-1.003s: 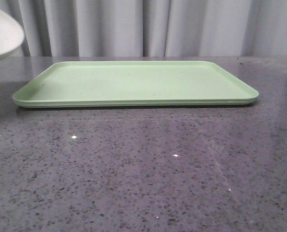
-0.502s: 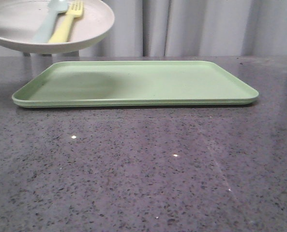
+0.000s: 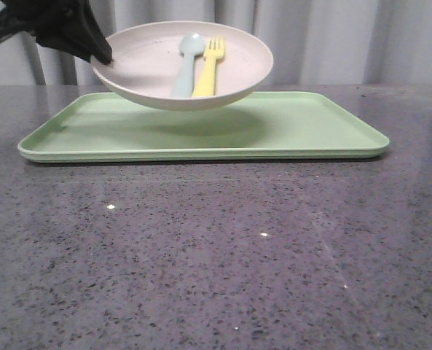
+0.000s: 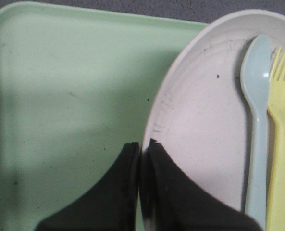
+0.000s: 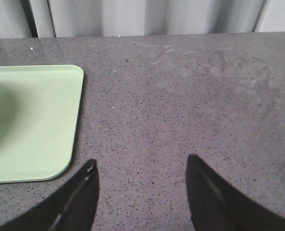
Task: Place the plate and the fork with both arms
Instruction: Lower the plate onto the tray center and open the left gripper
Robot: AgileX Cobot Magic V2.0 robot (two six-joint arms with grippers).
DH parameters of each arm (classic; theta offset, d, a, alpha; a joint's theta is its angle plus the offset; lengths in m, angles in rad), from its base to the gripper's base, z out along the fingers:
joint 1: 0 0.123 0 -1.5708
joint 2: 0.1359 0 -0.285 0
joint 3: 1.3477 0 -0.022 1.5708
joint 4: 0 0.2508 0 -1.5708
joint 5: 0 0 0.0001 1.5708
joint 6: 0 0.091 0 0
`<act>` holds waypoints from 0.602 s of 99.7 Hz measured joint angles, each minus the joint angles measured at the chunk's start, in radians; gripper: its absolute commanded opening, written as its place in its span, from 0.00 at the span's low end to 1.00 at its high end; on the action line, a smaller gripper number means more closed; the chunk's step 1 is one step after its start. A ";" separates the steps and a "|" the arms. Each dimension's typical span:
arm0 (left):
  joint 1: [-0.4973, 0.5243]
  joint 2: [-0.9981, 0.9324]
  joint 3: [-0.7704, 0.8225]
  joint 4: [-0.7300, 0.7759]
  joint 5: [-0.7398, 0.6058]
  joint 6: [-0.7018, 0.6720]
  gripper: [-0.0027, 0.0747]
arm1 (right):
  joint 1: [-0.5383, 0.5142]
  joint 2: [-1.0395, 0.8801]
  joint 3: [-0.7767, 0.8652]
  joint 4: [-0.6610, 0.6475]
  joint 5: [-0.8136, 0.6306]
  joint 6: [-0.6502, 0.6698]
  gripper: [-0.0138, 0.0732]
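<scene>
No readable text, label, brand, number or sign showing anywhere: nothing legible appearing in front view or either wrist view.

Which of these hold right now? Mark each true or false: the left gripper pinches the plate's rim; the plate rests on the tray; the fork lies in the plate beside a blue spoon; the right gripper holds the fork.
1. The left gripper pinches the rim of the plate. True.
2. The plate rests on the tray. False: it hangs above the tray, its shadow below it.
3. The fork lies in the plate beside the blue spoon. True.
4. The right gripper holds the fork. False: it is open and empty over the table.
</scene>
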 measured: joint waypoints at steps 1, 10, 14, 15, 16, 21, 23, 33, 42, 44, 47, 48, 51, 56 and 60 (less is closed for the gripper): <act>-0.002 0.003 -0.001 -0.003 -0.001 -0.002 0.01 | 0.000 0.000 0.000 0.000 0.000 0.000 0.64; -0.001 0.035 -0.001 -0.005 -0.010 -0.002 0.01 | 0.000 0.000 0.000 0.000 0.000 0.000 0.64; -0.001 0.046 -0.001 -0.007 -0.014 -0.002 0.01 | 0.000 0.000 0.000 0.000 0.000 0.000 0.64; -0.001 0.046 -0.001 -0.007 -0.015 -0.002 0.01 | 0.000 0.000 0.000 0.000 0.000 0.000 0.64; -0.001 0.050 -0.001 -0.007 -0.017 -0.002 0.01 | 0.000 0.000 0.000 0.000 0.000 0.000 0.64; -0.001 0.061 -0.001 -0.007 -0.019 -0.002 0.01 | 0.000 0.000 0.000 0.000 0.000 0.000 0.64; -0.001 0.064 -0.002 -0.009 -0.019 -0.002 0.01 | 0.000 0.000 0.000 0.000 0.000 0.000 0.64; -0.001 0.079 -0.002 -0.009 -0.023 -0.002 0.01 | 0.000 0.000 0.000 0.000 0.000 0.000 0.64; -0.001 0.086 -0.002 -0.011 -0.035 -0.004 0.01 | 0.000 0.000 0.000 0.000 0.000 0.000 0.64; -0.001 0.087 -0.002 -0.011 -0.035 -0.004 0.01 | 0.000 0.000 0.000 0.000 0.000 0.000 0.64; -0.001 0.089 -0.003 -0.011 -0.039 -0.004 0.01 | 0.000 0.000 0.000 0.000 0.000 0.000 0.64; -0.001 0.089 -0.003 -0.011 -0.039 -0.004 0.01 | 0.000 0.000 0.000 0.000 0.000 0.000 0.64; -0.001 0.090 -0.003 -0.011 -0.041 -0.004 0.01 | 0.000 0.000 0.000 0.000 0.000 0.000 0.64; -0.001 0.094 -0.005 -0.011 -0.046 -0.004 0.03 | 0.000 0.000 0.000 0.000 0.000 0.000 0.64; -0.001 0.098 -0.005 -0.011 -0.046 -0.004 0.07 | 0.000 0.000 0.000 0.000 0.000 0.000 0.64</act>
